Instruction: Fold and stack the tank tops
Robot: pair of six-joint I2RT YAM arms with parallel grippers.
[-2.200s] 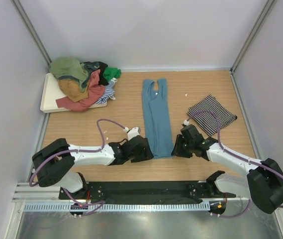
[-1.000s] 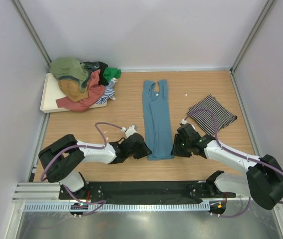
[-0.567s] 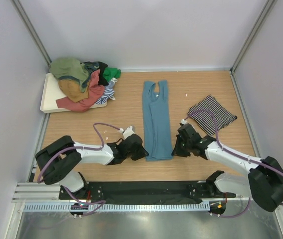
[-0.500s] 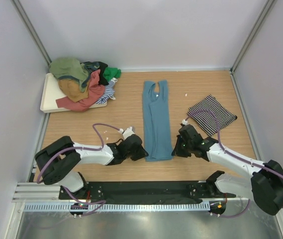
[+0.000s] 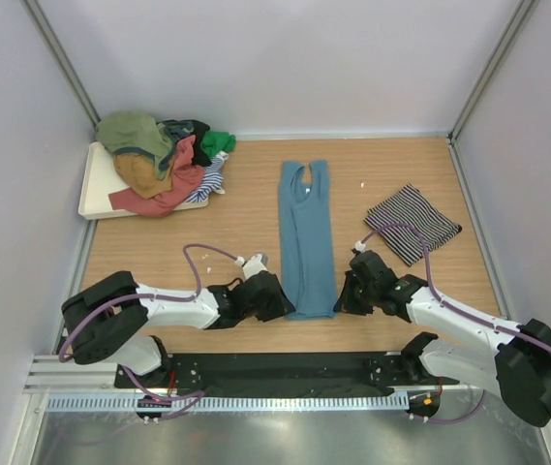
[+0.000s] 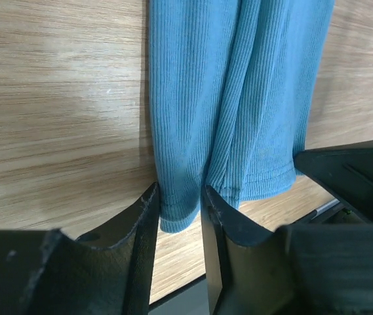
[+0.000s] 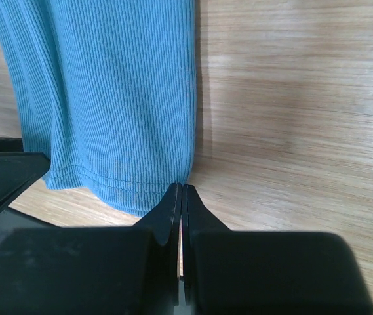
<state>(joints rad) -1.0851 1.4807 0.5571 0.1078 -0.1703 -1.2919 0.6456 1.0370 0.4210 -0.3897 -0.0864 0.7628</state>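
The teal-blue tank top lies folded into a long narrow strip in the middle of the table, straps at the far end. My left gripper is at its near left hem corner. In the left wrist view, the jaws are part open around a bunched bit of the hem. My right gripper is at the near right hem corner. In the right wrist view, it is pinched tight on the edge of the cloth. The striped tank top lies folded at the right.
A heap of tank tops in olive, mustard, coral and green sits on a white tray at the far left. Metal frame posts stand at the back corners. A black rail runs along the near edge.
The right gripper has drawn back toward the near edge, pulling the teal top a little nearer with it. The striped top and the heap have not moved.
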